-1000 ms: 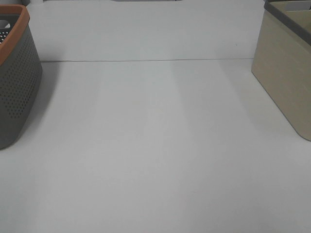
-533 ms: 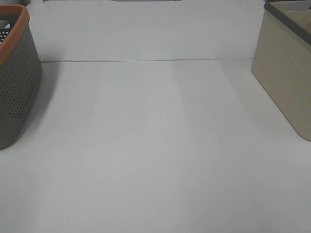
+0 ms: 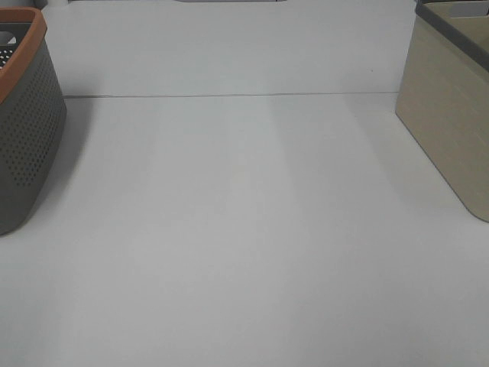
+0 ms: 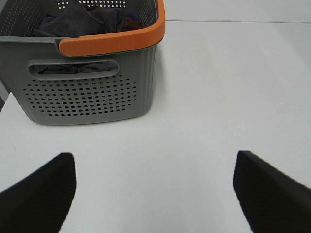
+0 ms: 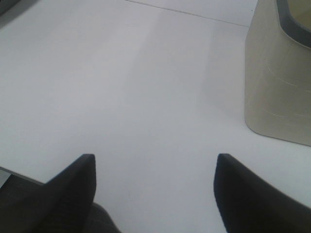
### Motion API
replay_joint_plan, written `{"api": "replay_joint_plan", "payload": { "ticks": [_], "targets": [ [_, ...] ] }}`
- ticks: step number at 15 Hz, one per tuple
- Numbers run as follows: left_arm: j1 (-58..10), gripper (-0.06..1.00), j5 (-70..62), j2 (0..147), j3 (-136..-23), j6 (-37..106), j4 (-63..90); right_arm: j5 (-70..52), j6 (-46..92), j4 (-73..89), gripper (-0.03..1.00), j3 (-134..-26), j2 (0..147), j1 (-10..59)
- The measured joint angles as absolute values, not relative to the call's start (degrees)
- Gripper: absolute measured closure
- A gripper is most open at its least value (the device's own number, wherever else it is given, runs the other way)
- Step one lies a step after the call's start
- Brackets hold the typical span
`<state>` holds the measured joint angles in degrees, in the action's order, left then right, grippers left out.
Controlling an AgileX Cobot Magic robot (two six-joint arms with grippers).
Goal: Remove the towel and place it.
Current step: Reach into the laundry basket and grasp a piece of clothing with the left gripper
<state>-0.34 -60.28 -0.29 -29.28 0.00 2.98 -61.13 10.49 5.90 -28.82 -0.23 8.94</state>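
Bunching inside the perforated, orange-rimmed basket [image 4: 87, 97] at left, the plush dark towel [image 4: 77, 19] lies beyond the left gripper [image 4: 155, 194]. It and the right gripper [image 5: 155, 194] gape wide.

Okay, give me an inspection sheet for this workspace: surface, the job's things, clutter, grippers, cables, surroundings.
Surface: white table, thin seam across its far part.
Job's things: dark towel bunched inside the grey basket, orange-rimmed, at the left.
Clutter: nothing seen.
Grippers: left gripper and right gripper, jaws wide apart, both holding nothing.
Cables: nothing seen.
Surroundings: beige bin at the right, inside hidden.
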Motion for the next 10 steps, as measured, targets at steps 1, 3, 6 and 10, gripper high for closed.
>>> {"api": "replay_joint_plan", "payload": {
  "ticks": [1, 3, 6, 10],
  "targets": [
    [-0.3, 0.13, -60.3, -0.3, -29.3, 0.0, 3.0, -61.1, 10.5, 5.9, 0.28, -28.8, -0.2, 8.9],
    [-0.3, 0.13, -60.3, -0.3, -29.3, 0.0, 3.0, -61.1, 10.5, 5.9, 0.28, -28.8, -0.2, 8.9],
    [-0.3, 0.13, -60.3, -0.3, -29.3, -0.4, 3.0, -61.1, 10.5, 5.9, 0.28, -28.8, -0.2, 8.9],
    [-0.3, 0.15, -60.3, -0.3, -29.3, -0.4, 3.0, -61.1, 10.5, 5.9, 0.28, -28.8, -0.2, 8.9]
  ]
}}
